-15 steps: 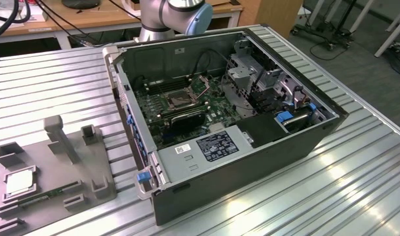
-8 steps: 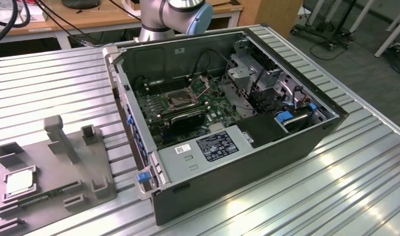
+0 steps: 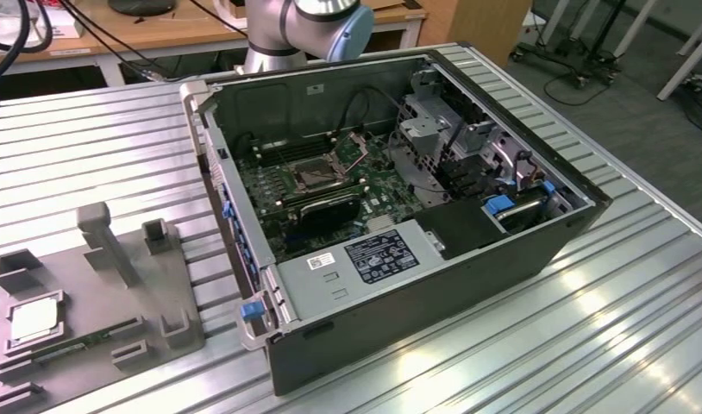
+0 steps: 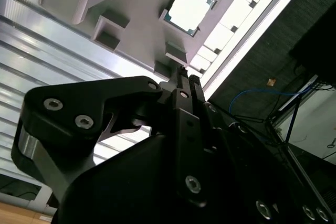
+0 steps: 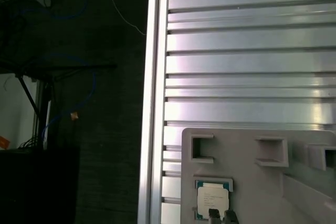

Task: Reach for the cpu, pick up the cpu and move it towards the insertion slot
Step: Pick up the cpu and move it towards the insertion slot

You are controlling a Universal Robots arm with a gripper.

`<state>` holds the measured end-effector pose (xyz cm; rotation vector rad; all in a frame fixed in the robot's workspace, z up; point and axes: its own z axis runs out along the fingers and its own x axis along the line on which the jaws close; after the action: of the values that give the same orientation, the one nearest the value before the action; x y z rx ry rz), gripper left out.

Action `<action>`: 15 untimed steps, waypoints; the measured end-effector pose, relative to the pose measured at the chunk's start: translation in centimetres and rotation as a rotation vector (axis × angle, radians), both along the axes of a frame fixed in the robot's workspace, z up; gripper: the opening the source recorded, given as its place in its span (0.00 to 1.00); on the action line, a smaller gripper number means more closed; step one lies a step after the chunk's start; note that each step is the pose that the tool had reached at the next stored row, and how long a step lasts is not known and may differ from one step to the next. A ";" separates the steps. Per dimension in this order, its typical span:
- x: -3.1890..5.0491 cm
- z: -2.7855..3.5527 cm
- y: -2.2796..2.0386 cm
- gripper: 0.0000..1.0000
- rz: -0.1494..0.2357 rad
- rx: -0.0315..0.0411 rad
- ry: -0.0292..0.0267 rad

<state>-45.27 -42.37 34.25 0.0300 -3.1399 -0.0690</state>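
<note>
Closest to my cameras, the black metal gripper has its two fingers drawn together, a sliver between the tips, gripping nothing. Just past them I see the one cpu, a flat square chip with a silvery face and pale rim. It sits in a recess of the single matte grey plastic tray on the ribbed aluminium surface. Farther off, one open black computer case holds the insertion slot, a dark square metal-framed socket, well apart from the tray.
</note>
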 end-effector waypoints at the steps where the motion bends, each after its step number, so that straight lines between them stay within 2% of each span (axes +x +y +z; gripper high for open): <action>1: -0.03 -0.02 -0.07 0.18 0.000 0.0000 0.0000; 3: -0.08 -0.10 -0.18 0.19 0.000 0.0000 0.0000; 4: -0.09 -0.15 -0.23 0.25 0.000 0.0001 0.0000; 7: -0.22 -0.41 -0.35 0.26 0.000 0.0000 -0.0002; 8: -0.27 -0.54 -0.36 0.26 0.000 0.0001 -0.0002; 9: -0.31 -0.67 -0.36 0.33 0.000 -0.0001 -0.0001; 13: -0.51 -1.40 -0.38 0.34 0.001 -0.0012 -0.0001; 14: -0.57 -1.58 -0.42 0.40 0.002 -0.0012 0.0000; 15: -0.66 -1.75 -0.47 0.40 0.003 -0.0014 0.0005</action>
<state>-45.93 -42.84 32.50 0.0352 -3.1393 -0.0669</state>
